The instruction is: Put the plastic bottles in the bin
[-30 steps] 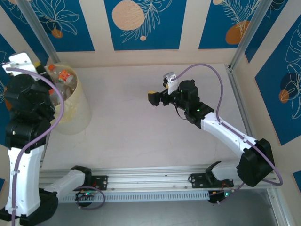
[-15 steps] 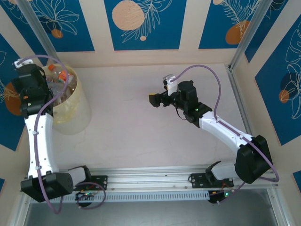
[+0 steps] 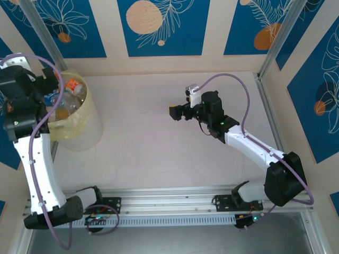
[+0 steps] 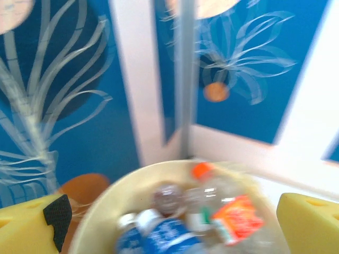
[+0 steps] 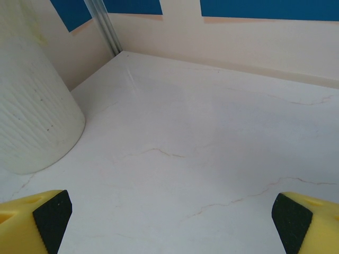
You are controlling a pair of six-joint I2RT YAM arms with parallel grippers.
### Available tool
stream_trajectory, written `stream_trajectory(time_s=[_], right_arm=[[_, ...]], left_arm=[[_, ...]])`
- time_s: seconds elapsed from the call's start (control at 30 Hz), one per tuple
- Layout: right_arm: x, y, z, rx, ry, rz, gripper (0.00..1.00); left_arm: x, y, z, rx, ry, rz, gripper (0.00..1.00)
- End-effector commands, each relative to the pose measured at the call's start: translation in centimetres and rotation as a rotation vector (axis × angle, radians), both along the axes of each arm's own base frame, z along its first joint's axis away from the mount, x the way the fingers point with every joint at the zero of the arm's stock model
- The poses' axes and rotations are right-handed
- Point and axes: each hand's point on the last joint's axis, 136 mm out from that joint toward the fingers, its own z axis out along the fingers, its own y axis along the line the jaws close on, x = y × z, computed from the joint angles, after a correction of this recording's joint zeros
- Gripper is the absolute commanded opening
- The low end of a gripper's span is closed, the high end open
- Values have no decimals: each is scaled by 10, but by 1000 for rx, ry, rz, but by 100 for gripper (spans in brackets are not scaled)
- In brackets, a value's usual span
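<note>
While in bin (image 4: pixel 125 186), orange-capped bottle (image 4: pixel 225 209) aslant.

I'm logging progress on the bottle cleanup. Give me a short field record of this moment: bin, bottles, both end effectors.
bin: pale-yellow tub, upright at the far left corner of the table
plastic bottles: several piled inside the bin, orange and blue labels on top
left end effector: open, holding nothing, at the bin's left rim and facing into it
right end effector: open, holding nothing, over bare table surface near the middle
</note>
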Motion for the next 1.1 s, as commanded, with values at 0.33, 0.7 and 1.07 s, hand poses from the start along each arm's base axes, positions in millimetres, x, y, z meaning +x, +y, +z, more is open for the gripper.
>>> stream_trajectory(time_s=[0.33, 0.7, 1.07], right_arm=[[13, -77, 14, 38, 4, -323, 99], [-3, -175, -12, 73, 108, -592, 99], [4, -172, -24, 96, 168, -584, 99]], left_arm=[[6, -243, -16, -342, -62, -948, 100], [-4, -146, -87, -155, 142, -287, 100], [-24, -80, -119, -394, 215, -42, 100]])
